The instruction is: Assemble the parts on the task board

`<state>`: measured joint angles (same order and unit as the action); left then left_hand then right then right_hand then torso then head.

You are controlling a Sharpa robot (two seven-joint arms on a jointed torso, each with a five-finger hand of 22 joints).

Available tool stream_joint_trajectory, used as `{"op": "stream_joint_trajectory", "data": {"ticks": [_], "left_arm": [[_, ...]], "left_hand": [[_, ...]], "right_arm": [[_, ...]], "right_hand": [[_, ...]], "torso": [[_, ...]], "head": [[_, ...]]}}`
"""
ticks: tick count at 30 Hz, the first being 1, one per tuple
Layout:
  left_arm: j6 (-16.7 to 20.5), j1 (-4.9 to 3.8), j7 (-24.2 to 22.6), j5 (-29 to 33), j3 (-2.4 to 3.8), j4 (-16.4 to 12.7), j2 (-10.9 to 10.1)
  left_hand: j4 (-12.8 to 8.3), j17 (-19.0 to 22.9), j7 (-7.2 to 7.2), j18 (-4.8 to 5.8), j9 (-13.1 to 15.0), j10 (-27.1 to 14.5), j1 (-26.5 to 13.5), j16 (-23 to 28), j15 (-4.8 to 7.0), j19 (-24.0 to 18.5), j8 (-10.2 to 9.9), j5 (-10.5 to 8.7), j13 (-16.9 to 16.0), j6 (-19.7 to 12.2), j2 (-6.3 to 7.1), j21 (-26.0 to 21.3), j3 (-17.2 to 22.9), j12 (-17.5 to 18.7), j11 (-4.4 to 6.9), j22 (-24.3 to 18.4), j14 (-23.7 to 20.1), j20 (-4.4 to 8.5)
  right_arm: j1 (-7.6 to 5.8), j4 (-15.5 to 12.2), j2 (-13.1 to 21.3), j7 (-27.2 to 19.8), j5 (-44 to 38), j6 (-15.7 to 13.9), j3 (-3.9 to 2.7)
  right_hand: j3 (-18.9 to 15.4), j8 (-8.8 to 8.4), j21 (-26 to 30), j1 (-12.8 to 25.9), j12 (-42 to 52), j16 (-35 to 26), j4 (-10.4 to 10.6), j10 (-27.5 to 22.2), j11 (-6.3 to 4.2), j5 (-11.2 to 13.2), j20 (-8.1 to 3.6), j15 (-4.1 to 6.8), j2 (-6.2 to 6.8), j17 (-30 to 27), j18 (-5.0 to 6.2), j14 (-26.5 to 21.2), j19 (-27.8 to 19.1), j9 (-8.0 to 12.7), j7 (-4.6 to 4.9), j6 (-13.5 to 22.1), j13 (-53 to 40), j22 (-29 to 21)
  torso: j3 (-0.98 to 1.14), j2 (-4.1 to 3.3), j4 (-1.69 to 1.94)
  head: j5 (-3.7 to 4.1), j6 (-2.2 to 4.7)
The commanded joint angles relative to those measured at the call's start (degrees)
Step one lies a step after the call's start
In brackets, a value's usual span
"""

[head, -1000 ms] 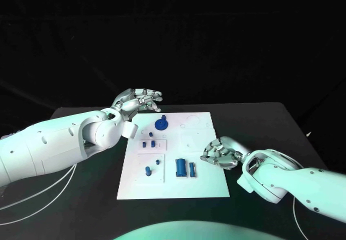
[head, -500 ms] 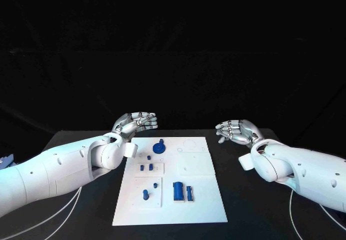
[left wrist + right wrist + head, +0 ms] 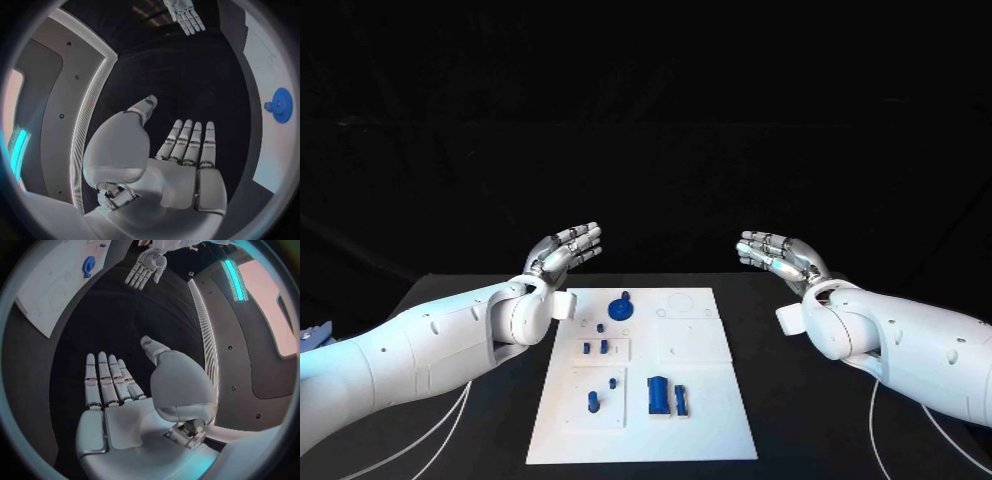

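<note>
Hands first: my two silver many-fingered hands are both raised beyond the far edge of the white rectangular task board, each flat with its fingers stretched out and holding nothing. My left hand hangs off the board's far left corner, and my right hand hangs off its far right corner, well apart from the other. Neither touches the board or any part. From my left wrist I see my own palm spread wide, and the right hand across from it, equally spread. From my right wrist the palm is open the same way, with the left hand facing it.

On the board I count one blue round gear-like part near the far edge, left of the middle; it shows in the left wrist view too. Nearer me lies one very small blue part, then two short blue pegs side by side in a raised white square. Closer still sit two more small blue pieces, one behind the other, and beside them, toward the board's middle, two upright blue rectangular blocks, the left one larger. The board itself lies flat on the black table, in the middle.
</note>
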<state>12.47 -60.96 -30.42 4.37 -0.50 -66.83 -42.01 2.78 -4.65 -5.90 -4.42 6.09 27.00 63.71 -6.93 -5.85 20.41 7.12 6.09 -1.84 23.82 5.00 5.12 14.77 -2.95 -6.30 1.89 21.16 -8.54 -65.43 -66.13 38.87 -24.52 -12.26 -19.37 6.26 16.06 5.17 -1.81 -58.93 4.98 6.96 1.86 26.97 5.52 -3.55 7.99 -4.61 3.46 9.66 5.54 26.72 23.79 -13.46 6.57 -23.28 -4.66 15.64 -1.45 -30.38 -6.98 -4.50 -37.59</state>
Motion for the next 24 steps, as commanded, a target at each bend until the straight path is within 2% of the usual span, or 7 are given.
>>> {"op": "stream_joint_trajectory", "data": {"ticks": [1,2,3,9,13,18,24], "left_arm": [[2.3,0.03,0.0,-0.4,0.06,-1.5,-0.1],[3.2,0.06,0.0,-0.6,0.07,-2.2,-0.2],[4.1,0.08,0.0,-0.7,0.09,-2.9,-0.3],[12.2,0.29,0.2,-1.8,0.21,-8.8,-1.0],[19.2,0.48,0.4,-2.7,0.32,-14.0,-1.6],[26.7,0.67,0.5,-3.7,0.43,-19.5,-2.2],[31.2,0.79,0.6,-4.3,0.5,-22.8,-2.6]], "left_hand": [[-2.8,4.7,5.9,4.42,-6.1,-27.0,-20.8,6.9,5.85,-20.4,-7.1,-6.09,1.8,-23.8,-5.0,-5.1,-14.8,2.9,6.3,-1.9,-21.2,8.54],[-2.8,4.7,5.9,4.42,-6.1,-27.0,-22.6,6.9,5.85,-20.4,-7.1,-6.09,1.8,-23.8,-5.0,-5.1,-14.8,2.9,6.3,-1.9,-21.2,8.54],[-2.8,4.7,5.9,4.42,-6.1,-27.0,-63.7,6.9,5.85,-20.4,-7.1,-6.09,1.8,-23.8,-5.0,-5.1,-14.8,2.9,6.3,-1.9,-21.2,8.54],[-2.8,4.7,5.9,4.42,-6.1,-27.0,-63.7,6.9,5.85,-20.4,-7.1,-6.09,1.8,-23.8,-5.0,-5.1,-14.8,2.9,6.3,-1.9,-21.2,8.54],[-2.8,4.7,5.9,4.42,-6.1,-27.0,-63.7,6.9,5.85,-20.4,-7.1,-6.09,1.8,-23.8,-5.0,-5.1,-14.8,2.9,6.3,-1.9,-21.2,8.54],[-2.8,4.7,5.9,4.42,-6.1,-27.0,-63.7,6.9,5.85,-20.4,-7.1,-6.09,1.8,-23.8,-5.0,-5.1,-14.8,2.9,6.3,-1.9,-21.2,8.54],[-2.8,4.7,5.9,4.42,-6.1,-27.0,-63.7,6.9,5.85,-20.4,-7.1,-6.09,1.8,-23.8,-5.0,-5.1,-14.8,2.9,6.3,-1.9,-21.2,8.54]], "right_arm": [[0.44,-1.9,0.4,-0.5,1.1,-2.5,-0.44],[0.62,-2.8,0.6,-0.7,1.5,-3.4,-0.67],[0.83,-3.7,0.8,-0.9,2.0,-4.3,-0.92],[2.58,-11.7,2.8,-2.6,6.0,-12.4,-3.03],[3.84,-17.3,4.2,-3.9,8.9,-18.1,-4.54],[4.92,-22.2,5.4,-4.9,11.4,-23.1,-5.84],[5.27,-23.8,5.8,-5.3,12.3,-24.7,-6.26]], "right_hand": [[-16.1,-5.17,1.8,58.9,-5.0,-7.0,-1.9,-27.0,-5.52,3.5,-7.99,4.61,-3.46,-9.7,-5.54,-26.7,-23.8,13.5,-6.57,23.3,4.7,-15.6],[-16.1,-5.17,1.8,58.9,-5.0,-7.0,-1.9,-27.0,-5.52,3.5,-7.99,4.61,-3.46,-9.7,-5.54,-26.7,-23.8,13.5,-6.57,23.3,4.7,-15.6],[-16.1,-5.17,1.8,58.9,-5.0,-7.0,-1.9,-27.0,-5.52,3.5,-7.99,4.61,-3.46,-9.7,-5.54,-26.7,-23.8,13.5,-6.57,23.3,4.7,-15.6],[-16.1,-5.17,1.8,58.9,-5.0,-7.0,-1.9,-27.0,-5.52,3.5,-7.99,4.61,-3.46,-9.7,-5.54,-26.7,-23.8,13.5,-6.57,23.3,4.7,-15.6],[-16.1,-5.17,1.8,58.9,-5.0,-7.0,-1.9,-27.0,-5.52,3.5,-7.99,4.61,-3.46,-9.7,-5.54,-26.7,-23.8,13.5,-6.57,23.3,4.7,-15.6],[-16.1,-5.17,1.8,58.9,-5.0,-7.0,-1.9,-27.0,-5.52,3.5,-7.99,4.61,-3.46,-9.7,-5.54,-26.7,-23.8,13.5,-6.57,23.3,4.7,-15.6],[-16.1,-5.17,1.8,58.9,-5.0,-7.0,-1.9,-27.0,-5.52,3.5,-7.99,4.61,-3.46,-9.7,-5.54,-26.7,-23.8,13.5,-6.57,23.3,4.7,-15.6]], "torso": [[0.23,-0.17,1.16],[0.32,-0.22,1.59],[0.42,-0.27,2.06],[1.11,-0.63,5.35],[1.37,-0.76,6.62],[1.45,-0.8,6.98],[1.45,-0.8,6.98]], "head": [[0.74,0.51],[1.02,0.71],[1.32,0.93],[3.45,2.46],[4.27,3.04],[4.5,3.21],[4.5,3.21]]}}
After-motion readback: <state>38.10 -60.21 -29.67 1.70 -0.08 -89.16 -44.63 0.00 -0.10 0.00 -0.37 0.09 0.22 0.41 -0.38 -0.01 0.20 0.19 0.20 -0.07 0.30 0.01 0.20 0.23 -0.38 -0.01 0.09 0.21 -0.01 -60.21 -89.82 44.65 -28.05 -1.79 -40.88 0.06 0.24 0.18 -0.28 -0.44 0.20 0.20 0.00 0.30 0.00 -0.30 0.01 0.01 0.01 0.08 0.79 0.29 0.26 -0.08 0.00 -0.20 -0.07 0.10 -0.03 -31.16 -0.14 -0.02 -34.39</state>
